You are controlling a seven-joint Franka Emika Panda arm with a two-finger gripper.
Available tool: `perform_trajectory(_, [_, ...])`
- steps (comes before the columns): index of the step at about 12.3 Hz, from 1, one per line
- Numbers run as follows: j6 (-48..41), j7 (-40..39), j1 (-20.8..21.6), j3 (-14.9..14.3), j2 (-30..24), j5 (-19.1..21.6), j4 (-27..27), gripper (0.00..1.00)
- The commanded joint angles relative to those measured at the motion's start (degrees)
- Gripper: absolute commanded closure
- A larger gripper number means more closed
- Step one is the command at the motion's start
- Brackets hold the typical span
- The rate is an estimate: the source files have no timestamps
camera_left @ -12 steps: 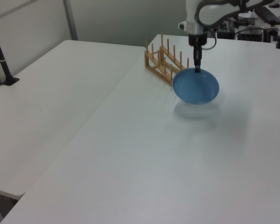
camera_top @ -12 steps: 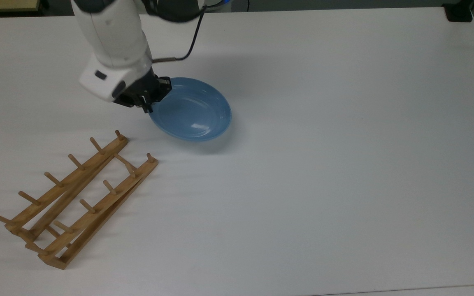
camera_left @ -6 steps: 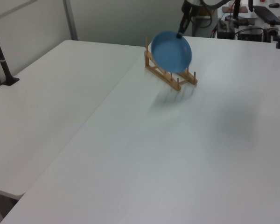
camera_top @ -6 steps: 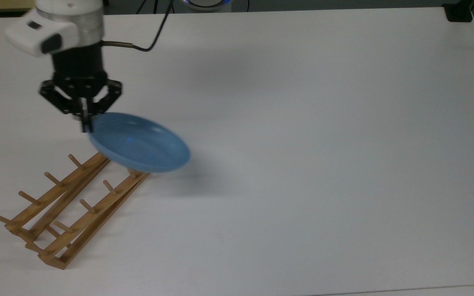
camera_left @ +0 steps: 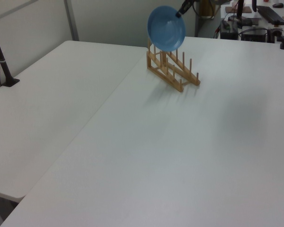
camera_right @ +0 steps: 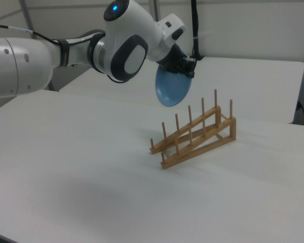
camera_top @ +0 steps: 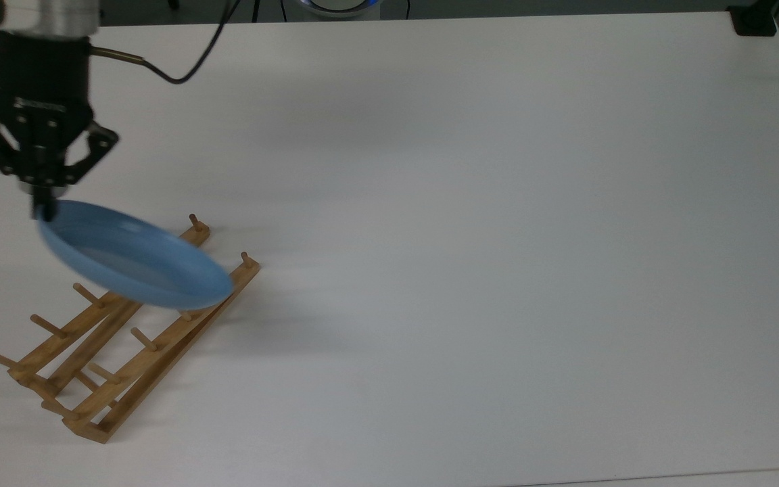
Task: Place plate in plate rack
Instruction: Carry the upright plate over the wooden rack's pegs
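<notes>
**One plate held in the air above one rack**

One gripper (camera_top: pixel 43 211), black, two fingers, hanging from the arm at the top view's upper left. Fingers pinched on the rim of the plate (camera_top: pixel 134 256) at its upper left edge in the top view. Grip is on the rim only.

One plate, light blue, glossy, round, raised rim. It is off the table and tilted steeply, almost on edge in the right view (camera_right: pixel 172 87) and the left view (camera_left: pixel 166 28). In the top view it overlaps the upper part of the rack; in the right view it sits clear above the pegs, not touching them.

One plate rack (camera_top: pixel 119 337), light-brown wood, lying on the white table (camera_top: pixel 498 237). Two parallel rails joined by crossbars. The rack runs diagonally in the top view, from lower left up to the right. In the right view (camera_right: pixel 195 134) at least five upright pegs count along the near rail; the far rail's pegs partly overlap them, so its count is uncertain. No slot holds anything.

One cable (camera_top: pixel 180 67), dark, looping from the wrist toward the top edge of the top view.
</notes>
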Motion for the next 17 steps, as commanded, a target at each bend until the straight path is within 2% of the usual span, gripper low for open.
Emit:
perform_trajectory(1, [10.0, -1.9, -0.3, -1.7, 0.9, 3.1, -1.9, 1.0])
perform_trajectory(6, [15.7, -4.9, -2.7, -1.8, 4.5, 5.8, -1.5, 1.0])
perform_trajectory(14, [28.1, -4.4, -3.0, -1.7, 10.0, 5.8, -1.1, 1.0])
perform_trajectory(17, [28.3, -4.7, -3.0, -1.7, 11.4, 5.7, -1.1, 1.0])
